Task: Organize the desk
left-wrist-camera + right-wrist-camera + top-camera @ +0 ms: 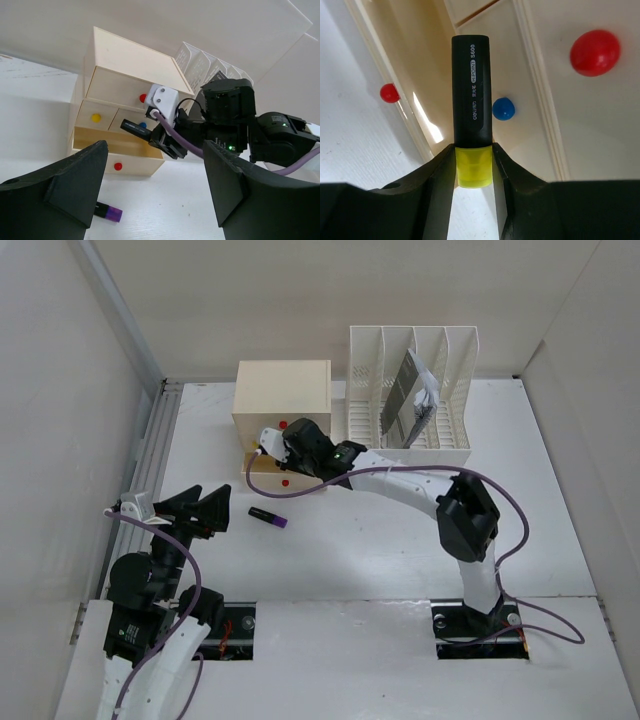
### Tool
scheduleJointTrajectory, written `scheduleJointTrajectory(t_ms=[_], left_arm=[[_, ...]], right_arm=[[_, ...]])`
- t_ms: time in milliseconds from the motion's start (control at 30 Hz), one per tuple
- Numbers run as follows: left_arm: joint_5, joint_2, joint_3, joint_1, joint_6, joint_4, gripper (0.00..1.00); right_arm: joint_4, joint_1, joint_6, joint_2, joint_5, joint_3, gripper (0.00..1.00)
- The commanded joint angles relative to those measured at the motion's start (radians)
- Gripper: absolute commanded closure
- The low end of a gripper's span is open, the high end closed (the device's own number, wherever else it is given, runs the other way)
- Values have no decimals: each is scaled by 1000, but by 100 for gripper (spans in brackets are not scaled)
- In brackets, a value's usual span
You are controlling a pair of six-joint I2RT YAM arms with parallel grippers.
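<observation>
From above, you see the white surface point(380, 540) spread under both arms, with a cream drawer box point(283, 395) and a white file rack point(412, 390) side by side at its far edge. The right pincer point(277, 463) reaches across to the box's front, though what it grips is hard to make out here. The left pincer point(200, 510) hangs near the left edge, and a purple-capped marker point(268, 517) lies on the surface just beside it. From the left wrist, your left pincer's fingers point(75, 185) are spread wide with nothing between them. Beyond them the bottom drawer point(115, 147) stands open, with the right pincer holding a black highlighter point(136, 128) over it. From the right wrist, the pincer is clamped on the highlighter's yellow end, its black barrel pointing up past a blue knob point(503, 108).
</observation>
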Motion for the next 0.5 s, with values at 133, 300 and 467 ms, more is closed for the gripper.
scheduleJointTrajectory(t_ms=[133,300,467], left_arm=[[7,1,-1,-4,8,35,26],[7,1,-1,-4,8,35,26],[7,1,-1,-4,8,35,26]], right_arm=[[55,3,2,23,51,16,48],[35,3,24,-19,-91,16,50],[-63,3,84,-42,-482,26,53]])
